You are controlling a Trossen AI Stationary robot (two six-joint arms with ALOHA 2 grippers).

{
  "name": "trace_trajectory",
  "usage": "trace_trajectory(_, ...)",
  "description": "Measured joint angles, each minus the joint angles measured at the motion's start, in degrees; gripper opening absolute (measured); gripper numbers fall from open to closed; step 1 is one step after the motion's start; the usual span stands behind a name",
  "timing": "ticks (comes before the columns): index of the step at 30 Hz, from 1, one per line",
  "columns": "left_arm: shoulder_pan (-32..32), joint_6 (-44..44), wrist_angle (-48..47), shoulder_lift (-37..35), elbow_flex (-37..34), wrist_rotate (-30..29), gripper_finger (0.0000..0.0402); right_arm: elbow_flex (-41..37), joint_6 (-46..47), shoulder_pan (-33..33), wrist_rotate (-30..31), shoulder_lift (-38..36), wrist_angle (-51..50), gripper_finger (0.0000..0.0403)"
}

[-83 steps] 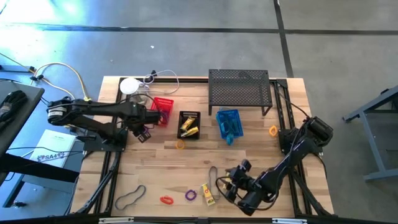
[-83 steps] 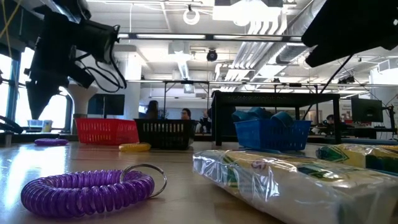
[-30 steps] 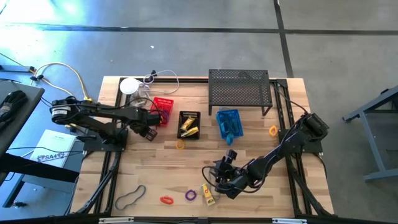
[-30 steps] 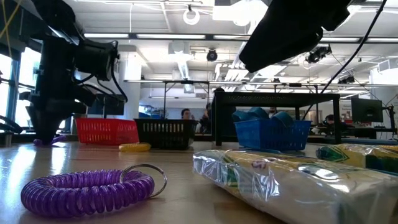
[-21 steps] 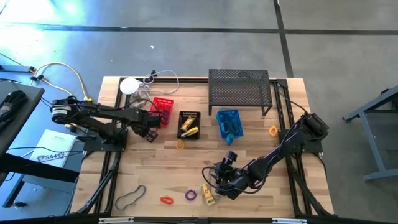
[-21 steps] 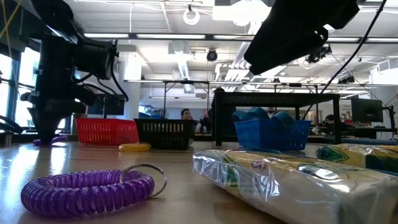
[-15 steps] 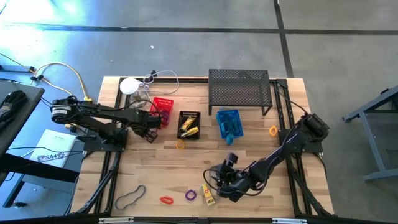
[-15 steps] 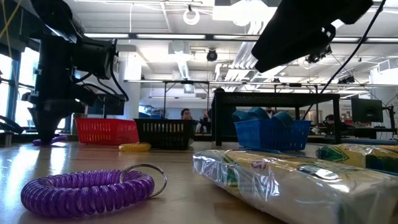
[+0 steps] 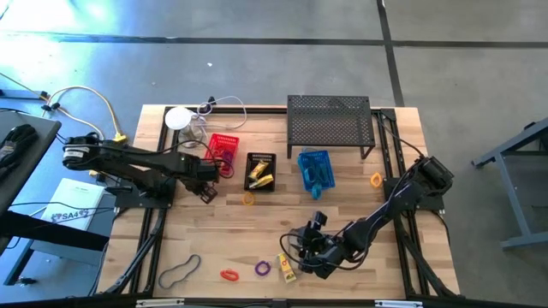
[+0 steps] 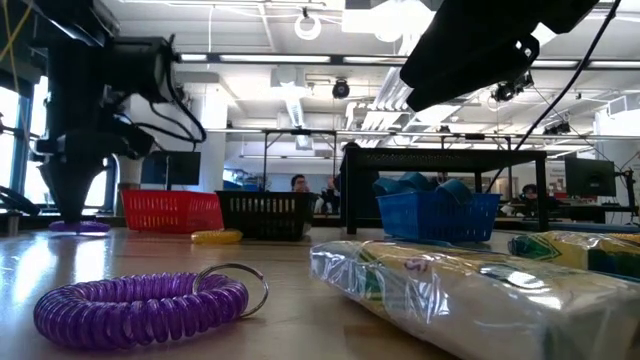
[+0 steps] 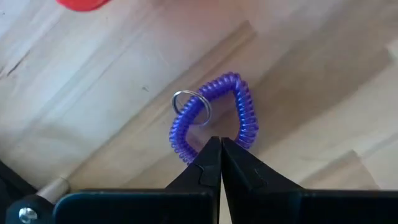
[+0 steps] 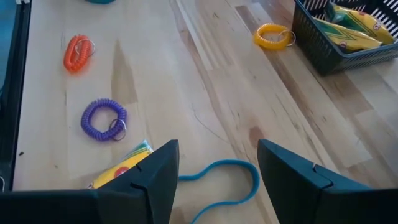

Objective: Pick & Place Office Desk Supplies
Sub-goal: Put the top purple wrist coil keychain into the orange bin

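Purple coil ring (image 11: 214, 121) at the high view's left-centre: the left hand (image 11: 221, 152) is pinched shut on it. Yellow packets sit in the black basket (image 9: 260, 172); other rings wait along the bottom. Right hand (image 12: 217, 165) hovers wide, lower right.

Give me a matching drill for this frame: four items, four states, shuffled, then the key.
1. left pincer
2. right pincer
3. black basket
4. yellow coil

A. open over blue loop
B. holds yellow packets
C. shut on purple coil
D. lies loose beside the basket

Pairs: 1-C, 2-A, 3-B, 4-D
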Motion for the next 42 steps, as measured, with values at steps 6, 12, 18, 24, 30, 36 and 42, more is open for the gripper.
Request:
trace_trajectory(6, -3.7, -2.7, -0.2, -4.2, 0.8, -0.1, 0.0, 0.0, 0.0, 0.0, 0.0, 0.0, 0.0, 0.0205)
trace_trajectory(12, -7.7, -4.1, -0.3, -7.7, 4.8, -1.1, 0.0, 0.0, -0.1, -0.1, 0.0, 0.0, 0.0, 0.0205)
trace_trajectory(18, -9.2, -1.6, -0.3, -8.2, 12.6, -7.8, 0.0, 0.0, -0.2, -0.2, 0.0, 0.0, 0.0, 0.0205)
trace_trajectory(24, -5.2, 5.5, -0.2, -8.3, 20.0, -15.1, 0.0, 0.0, -0.5, -0.5, 0.2, 0.0, 0.0, 0.0205)
trace_trajectory(30, 4.6, 9.5, -0.1, -7.5, 20.9, -15.8, 0.0, 0.0, -1.3, -0.5, 0.1, 0.0, 0.0, 0.0205)
trace_trajectory(36, 12.2, 11.2, -0.7, -2.9, 20.9, -13.0, 0.0, 0.0, -1.3, -0.5, -0.1, 0.0, 0.0, 0.0205)
trace_trajectory(42, 14.4, 14.2, -0.1, 4.1, 20.9, -12.3, 0.0, 0.0, -1.3, -0.4, -0.3, 0.0, 0.0, 0.0205)
